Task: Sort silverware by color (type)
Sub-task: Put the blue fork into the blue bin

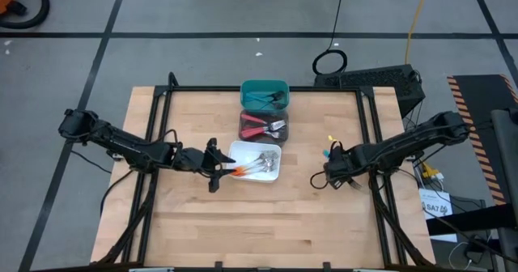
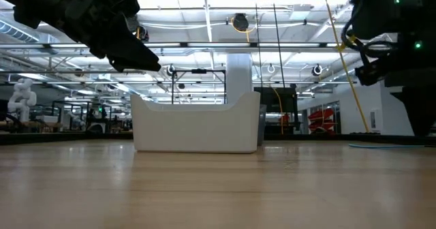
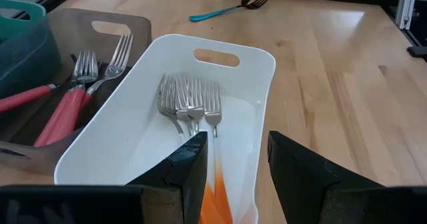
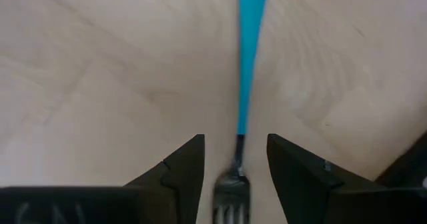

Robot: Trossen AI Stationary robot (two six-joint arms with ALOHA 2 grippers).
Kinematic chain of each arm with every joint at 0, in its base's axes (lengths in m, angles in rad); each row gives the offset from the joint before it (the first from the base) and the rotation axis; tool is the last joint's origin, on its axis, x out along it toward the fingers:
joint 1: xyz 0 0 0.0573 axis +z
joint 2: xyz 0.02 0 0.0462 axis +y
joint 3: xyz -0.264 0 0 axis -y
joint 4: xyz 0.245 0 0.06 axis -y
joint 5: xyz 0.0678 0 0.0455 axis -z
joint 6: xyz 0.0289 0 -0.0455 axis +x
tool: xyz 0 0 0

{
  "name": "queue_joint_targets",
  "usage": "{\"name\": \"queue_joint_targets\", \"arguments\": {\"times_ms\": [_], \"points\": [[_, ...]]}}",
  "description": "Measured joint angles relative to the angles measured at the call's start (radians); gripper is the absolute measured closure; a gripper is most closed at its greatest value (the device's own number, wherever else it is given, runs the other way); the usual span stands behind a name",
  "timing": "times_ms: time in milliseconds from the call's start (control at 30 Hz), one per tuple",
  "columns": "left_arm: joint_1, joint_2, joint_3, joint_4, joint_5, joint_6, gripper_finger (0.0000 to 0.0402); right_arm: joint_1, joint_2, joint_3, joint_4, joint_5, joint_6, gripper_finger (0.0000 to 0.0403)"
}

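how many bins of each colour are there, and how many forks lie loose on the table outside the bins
teal bin: 1
dark bin: 1
white bin: 1
blue-handled fork loose on the table: 1
total: 4 (3 bins, 1 loose fork)

Three bins in a row — teal bin (image 1: 264, 87), dark bin (image 1: 248, 118), white bin (image 1: 239, 151).

A large industrial lab: exposed ceiling trusses (image 2: 204, 48), taped floor (image 1: 202, 35), a white humanoid robot (image 2: 22, 96) behind
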Motion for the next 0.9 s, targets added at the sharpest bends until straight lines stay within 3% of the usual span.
{"name": "queue_joint_targets", "arguments": {"times_ms": [500, 633, 800, 900], "points": [[0.000, 0.000, -0.001, 0.001, 0.000, -0.014, 0.0245, 0.000, 0.062, -0.114, 0.133, 0.001, -0.004, 0.0252], [0.000, 0.000, -0.001, 0.005, 0.000, -0.014, 0.0245, 0.001, 0.081, -0.115, 0.142, -0.001, 0.004, 0.0289], [0.000, 0.000, -0.001, 0.006, 0.000, -0.013, 0.0245, 0.001, 0.103, -0.116, 0.162, -0.010, -0.007, 0.0376], [0.000, 0.000, -0.001, 0.005, 0.000, -0.010, 0.0245, 0.001, 0.101, -0.116, 0.175, -0.009, -0.024, 0.0390]]}}
